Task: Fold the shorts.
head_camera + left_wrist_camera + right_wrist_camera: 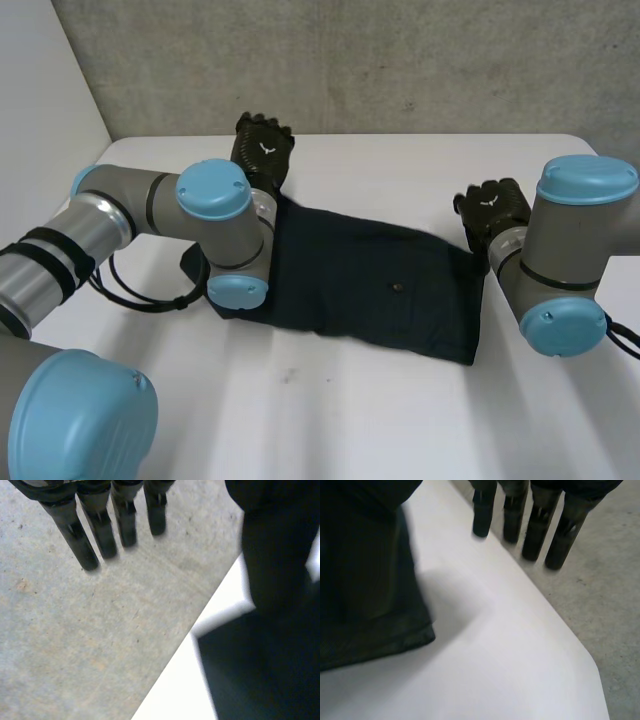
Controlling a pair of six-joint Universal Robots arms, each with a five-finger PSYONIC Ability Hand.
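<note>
The dark shorts point(380, 290) lie flat across the middle of the white table point(400, 420). My left hand point(263, 150) hovers at their far left corner, its straight fingers point(100, 525) reaching past the table's far edge and holding nothing. The cloth point(260, 680) lies beside that hand on the thumb side. My right hand point(492, 212) is at the far right corner of the shorts. Its fingers point(535, 525) are also straight and empty, with the hem of the shorts point(365, 605) beside the palm on the table.
A concrete wall point(400, 60) rises just behind the table's far edge, and its grey surface point(75, 630) lies beyond that edge behind my left fingers. My left arm point(215, 215) crosses over the left end of the shorts. Bare tabletop point(495, 655) runs to the right of the cloth.
</note>
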